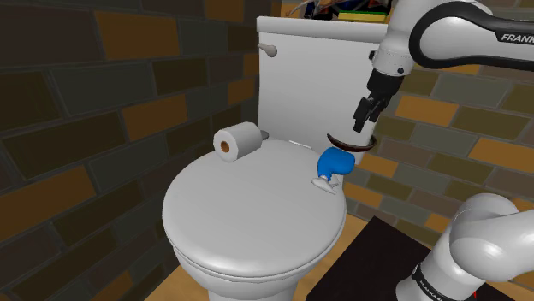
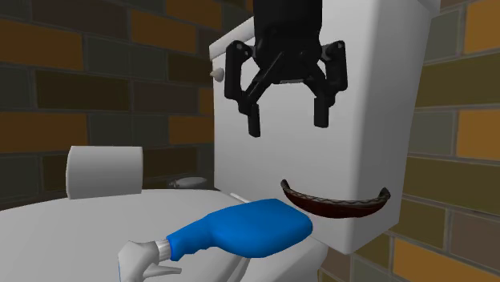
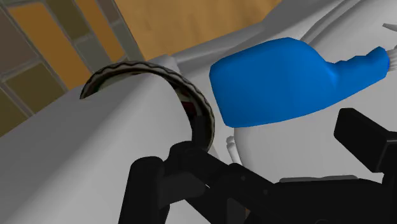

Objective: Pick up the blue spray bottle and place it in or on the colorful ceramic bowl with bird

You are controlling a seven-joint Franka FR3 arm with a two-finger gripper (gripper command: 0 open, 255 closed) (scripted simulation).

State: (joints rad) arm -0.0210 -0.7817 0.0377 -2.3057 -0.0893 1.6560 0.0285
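While the blue spray bottle [image 2: 240, 228] lies on its side on the toilet lid [image 1: 248, 205], nozzle away from the tank [image 1: 308, 77] | dark-rimmed bowl [image 2: 336, 207] just behind it, half sunk in the tank front | end effector [image 2: 288, 124] above the bowl, fingers wide apart, empty | paper roll [image 1: 238, 141] across the lid
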